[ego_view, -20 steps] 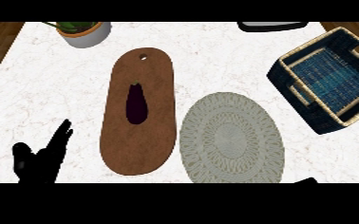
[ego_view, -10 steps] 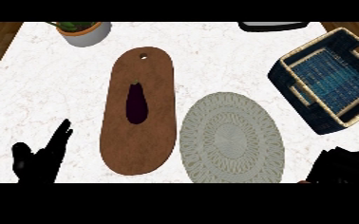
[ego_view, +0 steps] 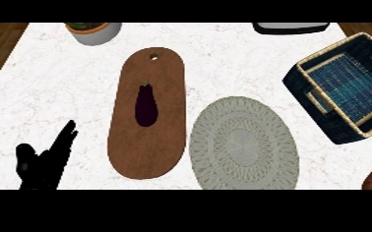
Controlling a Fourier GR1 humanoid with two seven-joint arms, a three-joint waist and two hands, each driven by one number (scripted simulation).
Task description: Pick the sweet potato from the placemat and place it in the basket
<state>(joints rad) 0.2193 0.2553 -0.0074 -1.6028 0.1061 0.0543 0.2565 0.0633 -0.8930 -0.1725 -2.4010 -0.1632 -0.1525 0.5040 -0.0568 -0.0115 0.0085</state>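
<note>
A dark purple vegetable (ego_view: 146,107) lies lengthwise on the brown board (ego_view: 149,147), just left of the round woven placemat (ego_view: 243,145). The basket (ego_view: 301,79) stands to the placemat's upper right. Over the worktop (ego_view: 65,88), well left of the placemat, the left hand (ego_view: 41,168) rests with its fingers straight, holding nothing.

Round grey-beige woven placemat (ego_view: 243,145) lying flat on counter, front centre; dark blue rectangular wicker basket (ego_view: 345,132), tan-rimmed, upright, apart at right, partly cropped.

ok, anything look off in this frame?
Yes: the only vegetable in plain view is a dark purple eggplant lying on the brown cutting board, not the round placemat. No sweet potato is clearly visible.
</note>
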